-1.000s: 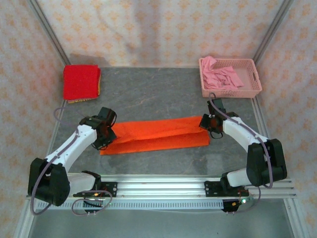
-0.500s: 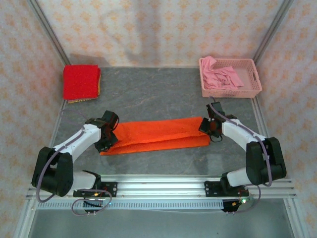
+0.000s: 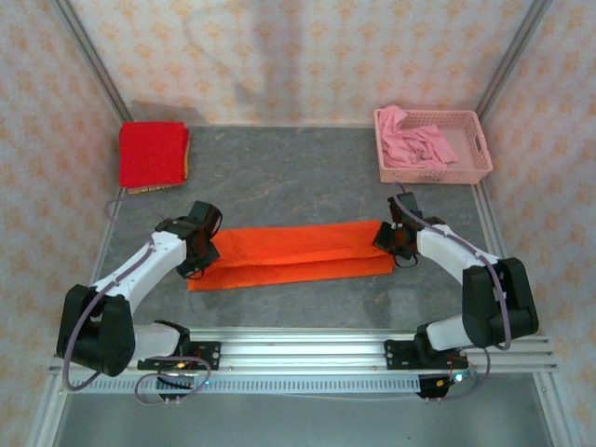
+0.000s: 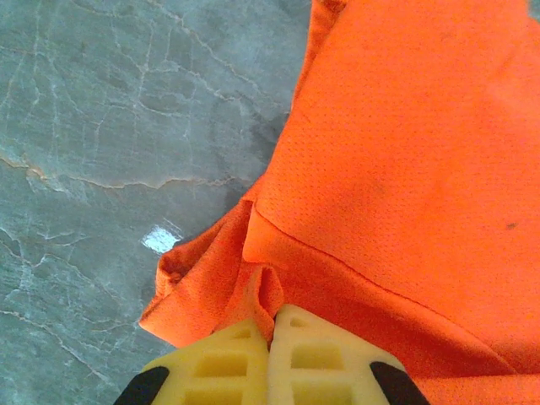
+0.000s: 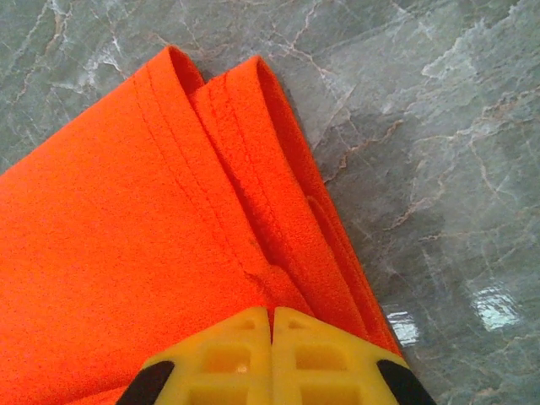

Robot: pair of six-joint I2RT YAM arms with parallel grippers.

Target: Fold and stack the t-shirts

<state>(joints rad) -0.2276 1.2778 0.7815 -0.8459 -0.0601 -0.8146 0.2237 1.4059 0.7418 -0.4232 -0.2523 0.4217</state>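
Observation:
The orange t-shirt (image 3: 293,253) lies folded into a long strip across the middle of the grey table. My left gripper (image 3: 201,253) is at its left end. In the left wrist view the left gripper (image 4: 274,314) is shut, with a ridge of the orange t-shirt (image 4: 396,169) pinched between the yellow fingers. My right gripper (image 3: 389,240) is at the strip's right end. Seen from the right wrist, the right gripper (image 5: 272,314) is shut on the layered corner of the orange t-shirt (image 5: 126,253). The red t-shirt (image 3: 154,154) rests folded at the back left.
A pink lattice basket (image 3: 477,166) holding crumpled pink cloth stands at the back right. Patterned walls close in the table on three sides. Bare grey table (image 3: 279,177) stretches between the strip and the back wall.
The left arm's elbow has swung and its gripper has shifted slightly at the strip's left end. The right gripper has edged a little toward the front. Both keep their hold on the orange shirt.

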